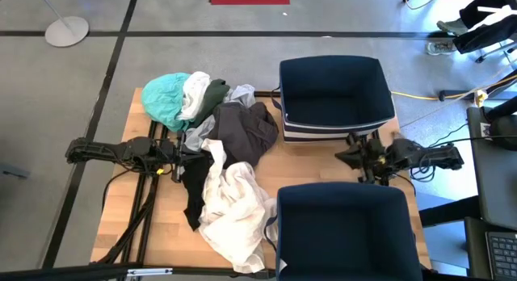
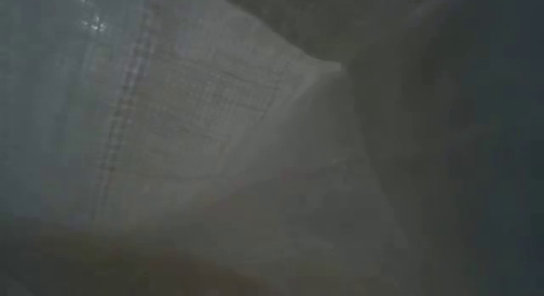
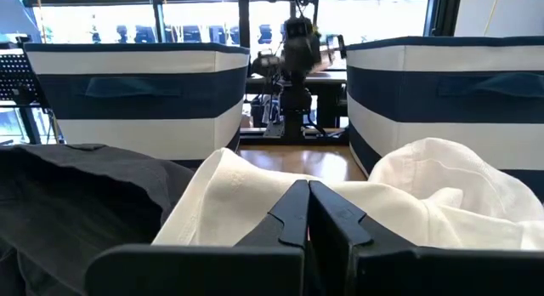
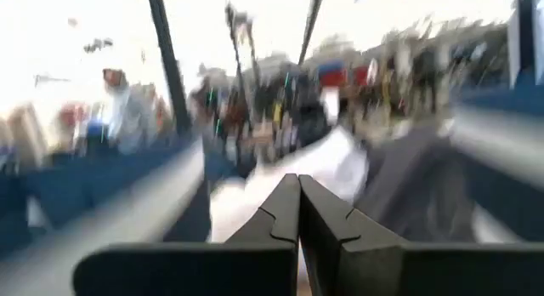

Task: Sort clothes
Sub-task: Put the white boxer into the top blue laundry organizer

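Note:
A pile of clothes lies on the table's left half: a teal garment (image 1: 166, 99), a white one (image 1: 195, 91), a dark green one (image 1: 214, 95), a dark grey one (image 1: 242, 132), a black one (image 1: 194, 192) and a large cream one (image 1: 234, 212). My left gripper (image 1: 184, 156) is shut at the pile's left edge. In the left wrist view its tips (image 3: 306, 190) stand at the cream garment (image 3: 425, 194), beside the dark grey one (image 3: 76, 194). My right gripper (image 1: 346, 154) is shut and empty between the two bins, also in its wrist view (image 4: 299, 181). My left gripper comes level from the table's left, its shut tips at a fold of the cream garment (image 3: 255, 181). I cannot tell whether they touch it.
A navy bin (image 1: 335, 65) stands at the far right and a second navy bin (image 1: 339, 192) at the near right, with a gap of bare wood between them. Whitish cloth (image 2: 221, 117) covers the low view. Cables run off the table's left near corner.

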